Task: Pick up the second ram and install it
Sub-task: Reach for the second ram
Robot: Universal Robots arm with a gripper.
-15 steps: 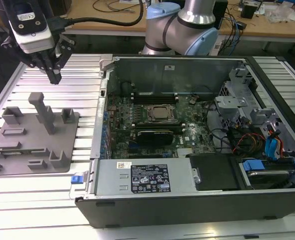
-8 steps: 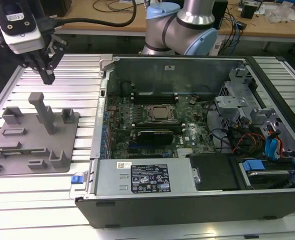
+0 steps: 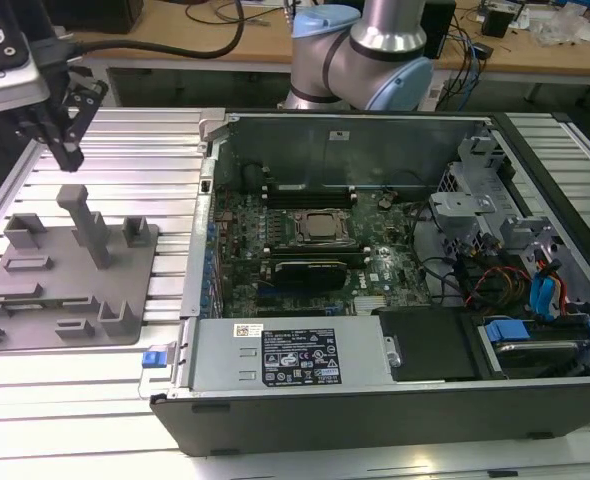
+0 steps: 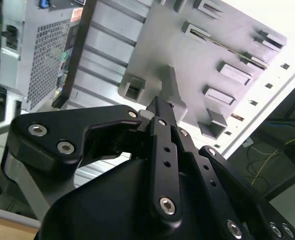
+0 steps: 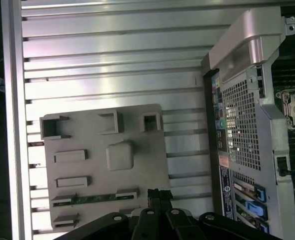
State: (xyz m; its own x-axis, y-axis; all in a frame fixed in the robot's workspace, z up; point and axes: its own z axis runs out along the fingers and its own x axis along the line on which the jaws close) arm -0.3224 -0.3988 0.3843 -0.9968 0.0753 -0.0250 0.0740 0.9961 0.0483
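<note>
Claw, alu table [image 3: 145, 160], desk [image 3: 175, 42] behind.

The robot arm [image 3: 375, 45], silver with pale blue joint caps, rises at the back of the exterior view. Its black tool [image 3: 71, 155] hangs at the exterior view's far left, pointing downward at a slight tilt. In both wrist views its jointed fingers [image 4: 162, 130] [image 5: 155, 197] meet at the tips, gripping nothing.
</note>
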